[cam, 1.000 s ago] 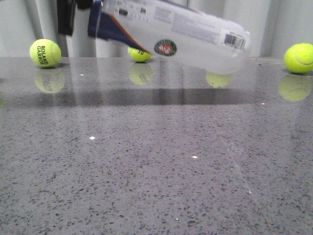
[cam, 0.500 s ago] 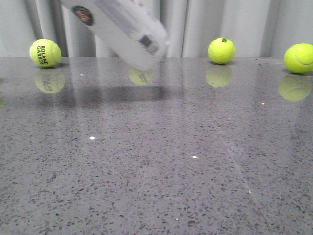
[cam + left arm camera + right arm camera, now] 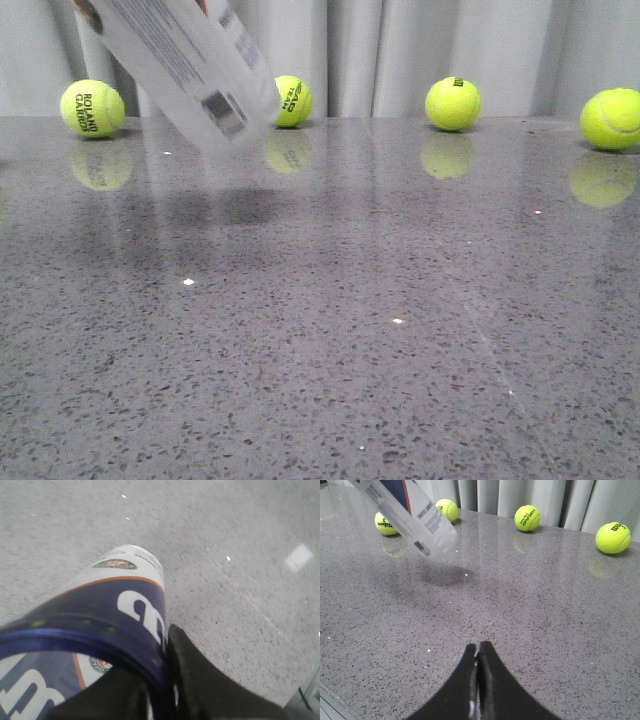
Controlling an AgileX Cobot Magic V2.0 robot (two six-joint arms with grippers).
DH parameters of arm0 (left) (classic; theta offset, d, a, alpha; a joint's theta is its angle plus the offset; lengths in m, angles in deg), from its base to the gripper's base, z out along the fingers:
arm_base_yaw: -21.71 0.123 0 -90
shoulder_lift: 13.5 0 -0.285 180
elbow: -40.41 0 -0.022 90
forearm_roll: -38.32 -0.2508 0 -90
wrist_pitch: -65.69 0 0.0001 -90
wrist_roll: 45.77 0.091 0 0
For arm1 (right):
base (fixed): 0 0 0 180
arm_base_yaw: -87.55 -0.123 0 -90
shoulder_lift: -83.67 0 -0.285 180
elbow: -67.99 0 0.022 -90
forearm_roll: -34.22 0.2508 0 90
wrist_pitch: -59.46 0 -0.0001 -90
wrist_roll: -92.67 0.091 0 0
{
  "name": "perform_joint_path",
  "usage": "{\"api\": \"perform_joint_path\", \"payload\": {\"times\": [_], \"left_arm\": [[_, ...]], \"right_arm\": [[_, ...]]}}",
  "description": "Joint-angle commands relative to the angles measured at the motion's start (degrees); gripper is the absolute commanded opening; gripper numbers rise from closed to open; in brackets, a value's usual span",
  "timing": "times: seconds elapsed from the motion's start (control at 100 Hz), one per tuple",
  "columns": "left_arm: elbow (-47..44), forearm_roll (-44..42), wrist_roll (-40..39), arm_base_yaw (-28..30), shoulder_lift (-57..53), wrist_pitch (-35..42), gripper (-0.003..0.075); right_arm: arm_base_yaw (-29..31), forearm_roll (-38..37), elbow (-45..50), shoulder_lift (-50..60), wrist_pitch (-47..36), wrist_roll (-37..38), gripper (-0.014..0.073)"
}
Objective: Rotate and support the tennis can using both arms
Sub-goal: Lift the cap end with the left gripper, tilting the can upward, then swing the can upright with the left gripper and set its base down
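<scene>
The tennis can (image 3: 185,70) hangs tilted over the far left of the table, its ribbed base low and to the right, its barcode facing me, its upper part cut off by the frame. In the left wrist view the can (image 3: 115,605) shows its navy band, white W, orange stripe and round emblem. My left gripper (image 3: 165,680) is shut on the can's navy rim, one finger inside and one outside. The right wrist view shows the can (image 3: 415,522) well ahead of my right gripper (image 3: 478,650), which is shut, holds nothing and hovers over bare table.
Several yellow-green tennis balls stand along the back of the grey speckled table (image 3: 330,330): one at the far left (image 3: 92,108), one just behind the can's base (image 3: 292,100), one right of centre (image 3: 453,103), one at the right edge (image 3: 612,119). A pale curtain hangs behind.
The can has swung from nearly level to steeply tilted, and its base has moved left across the view. The ball behind it is now uncovered. The tennis balls have stayed put.
</scene>
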Motion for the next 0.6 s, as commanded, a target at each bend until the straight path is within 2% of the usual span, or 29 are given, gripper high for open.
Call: {"api": "perform_joint_path", "payload": {"times": [0.0,0.46,0.53,0.59], "left_arm": [[0.5,-0.4,-0.7,-1.5,-0.1,-1.1,-0.0020],[-1.1,-0.6,-0.7,-1.5,3.3,-1.1,-0.0012],[-0.9,-0.6,-0.7,-1.5,3.3,-1.1,0.0035],[-0.1,-0.6,-0.7,-1.5,3.3,-1.1,0.0117]], "right_arm": [[0.3,-0.7,-1.4,-0.7,-5.1,-0.2,-0.0068],[0.3,-0.7,-1.4,-0.7,-5.1,-0.2,-0.0068],[0.3,-0.7,-1.4,-0.7,-5.1,-0.2,-0.0068],[0.3,-0.7,-1.4,-0.7,-5.1,-0.2,-0.0068]]}}
